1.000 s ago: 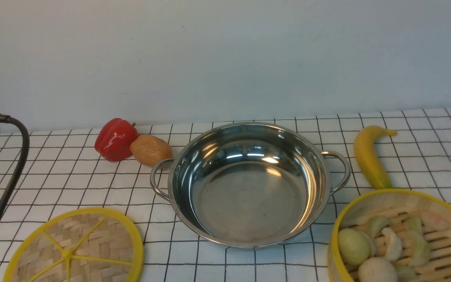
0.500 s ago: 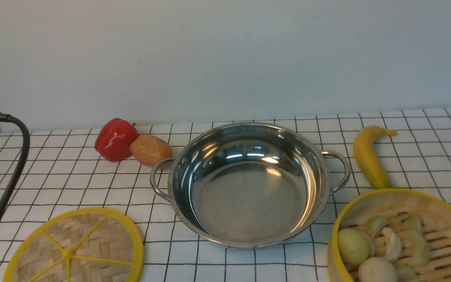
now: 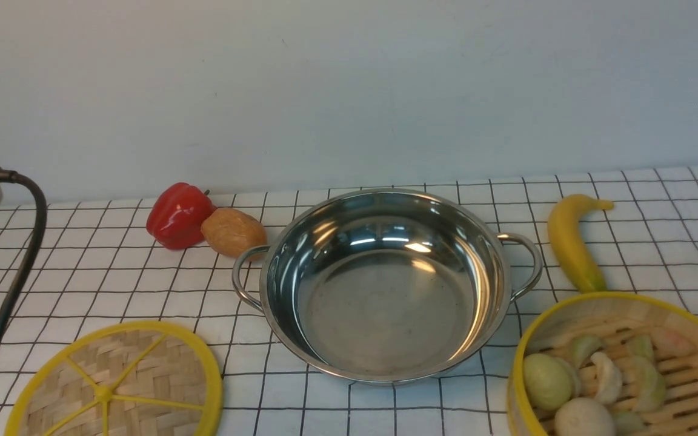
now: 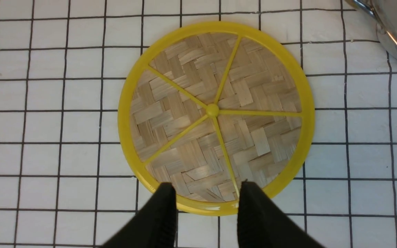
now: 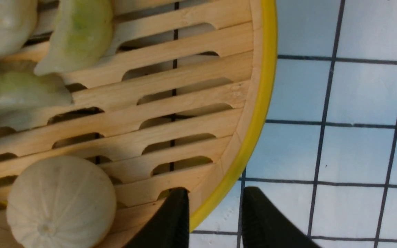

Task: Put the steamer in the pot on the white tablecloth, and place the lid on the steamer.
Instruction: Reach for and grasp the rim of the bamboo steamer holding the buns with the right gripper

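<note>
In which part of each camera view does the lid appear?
Front view: lid at lower left, cut by the bottom edge.
Left wrist view: lid fills the centre.
Right wrist view: not in it.
Shared landmark: the grid tablecloth, in all three views.

We've got plain pale grey wall [image 3: 349, 85] across whole back, matte, few faint marks; light soft, even, slightly cool.

Red pepper [image 3: 178, 215] touching a brown potato [image 3: 233, 232] — yellow banana [image 3: 570, 239] well apart.
</note>
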Robot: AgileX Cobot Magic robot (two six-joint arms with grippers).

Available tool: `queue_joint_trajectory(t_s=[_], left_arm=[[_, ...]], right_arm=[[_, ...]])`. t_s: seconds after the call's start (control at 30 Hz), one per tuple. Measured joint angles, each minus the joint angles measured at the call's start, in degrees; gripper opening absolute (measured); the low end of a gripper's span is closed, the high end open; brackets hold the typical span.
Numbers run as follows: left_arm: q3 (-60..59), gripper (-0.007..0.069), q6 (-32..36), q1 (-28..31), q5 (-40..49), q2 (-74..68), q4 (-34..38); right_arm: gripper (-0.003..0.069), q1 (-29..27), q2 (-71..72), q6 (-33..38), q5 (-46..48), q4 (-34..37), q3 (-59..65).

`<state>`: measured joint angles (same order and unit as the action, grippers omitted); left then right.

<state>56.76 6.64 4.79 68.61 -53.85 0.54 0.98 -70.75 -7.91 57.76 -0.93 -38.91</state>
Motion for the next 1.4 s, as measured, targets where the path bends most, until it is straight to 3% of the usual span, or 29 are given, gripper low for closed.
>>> queue_joint_trajectory(t_s=[0.37, 0.5, 0.67, 0.87, 1.4], left_arm=[[0.0, 0.0243, 0.0, 0.0, -0.04, 0.0, 0.34], [0.0, 0.0243, 0.0, 0.0, -0.04, 0.0, 0.34], [0.0, 0.0243, 0.0, 0.0, -0.04, 0.0, 0.34], [0.0, 0.0243, 0.0, 0.0, -0.04, 0.0, 0.38], [0.0, 0.0243, 0.0, 0.0, -0.04, 0.0, 0.38]], right_arm=[[0.024, 0.0, 0.0, -1.98, -4.5, -3.12, 0.0], [0.024, -2.64, -1.3, -1.98, -6.01, -3.54, 0.0], [0.024, -6.24, -4.23, -0.65, -7.38, -1.33, 0.0], [0.024, -6.29, -5.08, 2.66, -8.84, 2.28, 0.0], [0.024, -6.29, -5.53, 3.3, -12.21, 2.5, 0.0]])
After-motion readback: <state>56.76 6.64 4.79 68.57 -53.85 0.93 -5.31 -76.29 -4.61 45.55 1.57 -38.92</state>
